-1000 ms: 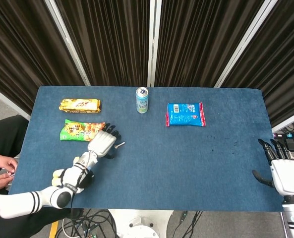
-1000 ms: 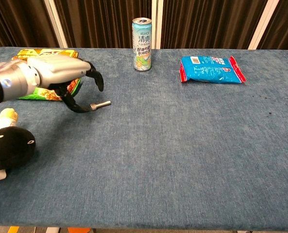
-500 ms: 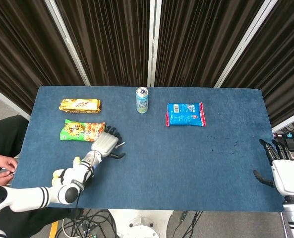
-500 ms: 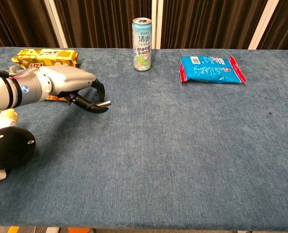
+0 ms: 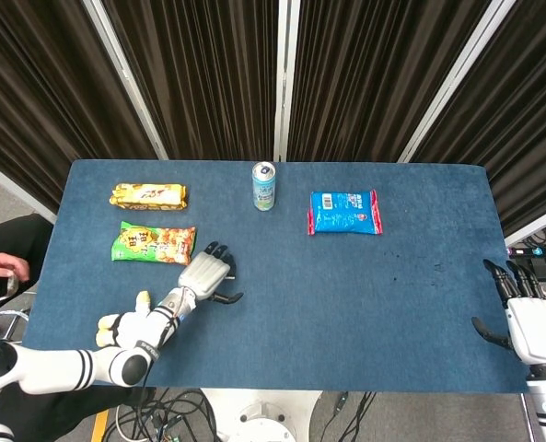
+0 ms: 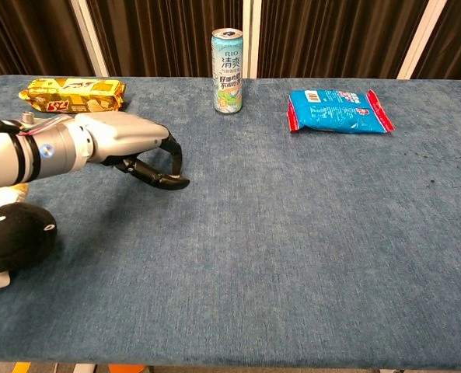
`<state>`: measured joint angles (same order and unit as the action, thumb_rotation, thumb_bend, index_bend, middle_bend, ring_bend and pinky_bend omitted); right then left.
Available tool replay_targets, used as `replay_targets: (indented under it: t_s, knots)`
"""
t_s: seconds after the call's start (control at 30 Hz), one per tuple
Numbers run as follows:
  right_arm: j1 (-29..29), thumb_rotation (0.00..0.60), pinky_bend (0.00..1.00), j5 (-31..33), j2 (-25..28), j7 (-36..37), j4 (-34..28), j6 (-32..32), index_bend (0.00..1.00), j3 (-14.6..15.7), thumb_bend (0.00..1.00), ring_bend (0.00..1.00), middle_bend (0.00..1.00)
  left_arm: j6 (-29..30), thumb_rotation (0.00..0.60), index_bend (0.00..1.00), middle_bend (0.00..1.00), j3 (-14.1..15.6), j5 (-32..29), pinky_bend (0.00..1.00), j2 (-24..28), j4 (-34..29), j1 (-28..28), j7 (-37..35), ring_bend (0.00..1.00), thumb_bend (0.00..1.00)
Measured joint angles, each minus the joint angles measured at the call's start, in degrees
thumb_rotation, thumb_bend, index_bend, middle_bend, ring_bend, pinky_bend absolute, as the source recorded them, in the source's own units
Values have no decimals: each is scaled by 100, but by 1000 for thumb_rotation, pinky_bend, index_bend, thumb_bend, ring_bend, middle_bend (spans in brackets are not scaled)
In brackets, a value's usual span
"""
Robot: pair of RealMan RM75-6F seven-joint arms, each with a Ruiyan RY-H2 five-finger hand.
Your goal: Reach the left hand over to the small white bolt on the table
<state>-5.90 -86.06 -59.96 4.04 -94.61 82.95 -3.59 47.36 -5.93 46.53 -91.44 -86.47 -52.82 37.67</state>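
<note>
Over on the near-left of the bench (image 5: 365, 304), the left robot hand (image 5: 205, 276) sits low with fingers curled down, palm covering the spot; can't tell if it's grasping anything. Green snack bag (image 5: 156, 242) lies just behind it, can (image 6: 227, 71) further back. Bolt's silver end shows between the fingertips.

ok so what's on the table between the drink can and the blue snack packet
Nothing. In both head and chest views, only bare blue tabletop separates the drink can from the blue snack packet.
</note>
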Motion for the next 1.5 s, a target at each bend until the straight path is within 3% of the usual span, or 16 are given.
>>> replay_targets:
  t_s: [0.03, 0.07, 0.1, 0.13, 0.27, 0.47, 0.97, 1.5]
  knots:
    - [4, 600, 0, 3, 0, 2, 3, 6, 64, -2, 135, 0, 149, 31, 371, 355, 170, -6, 39, 0, -14, 9, 9, -46, 35, 254]
    - [5, 600, 0, 5, -1, 4, 6, 7, 64, -3, 135, 0, 149, 86, 474, 367, 170, -16, 110, 0, -43, 28, 29, -126, 35, 258]
    - [5, 600, 0, 6, -2, 6, 8, 4, 64, -4, 135, 0, 149, 137, 554, 382, 170, -21, 181, 0, -72, 52, 48, -186, 35, 262]
    - [3, 600, 0, 7, -5, 8, 11, -4, 64, -2, 136, 0, 149, 199, 596, 401, 171, -27, 265, 0, -109, 86, 71, -251, 35, 264]
    - [7, 600, 0, 4, -7, 15, 19, 0, 64, 0, 136, 0, 149, 510, 600, 437, 171, -57, 628, 0, -392, 393, 183, -537, 34, 267]
    - [32, 600, 0, 33, 5, 39, 33, 11, 64, -1, 136, 0, 149, 675, 600, 471, 171, -137, 614, 0, -749, 765, 244, -609, 35, 282]
    - [45, 600, 0, 39, 20, 67, 52, 4, 64, 1, 137, 0, 149, 633, 600, 485, 171, -269, 31, 0, -956, 901, 235, -284, 35, 343]
    - [58, 600, 0, 73, 23, 67, 49, -19, 63, 0, 137, 0, 150, 608, 600, 540, 179, -319, 64, 0, -1007, 860, 203, -333, 35, 383]
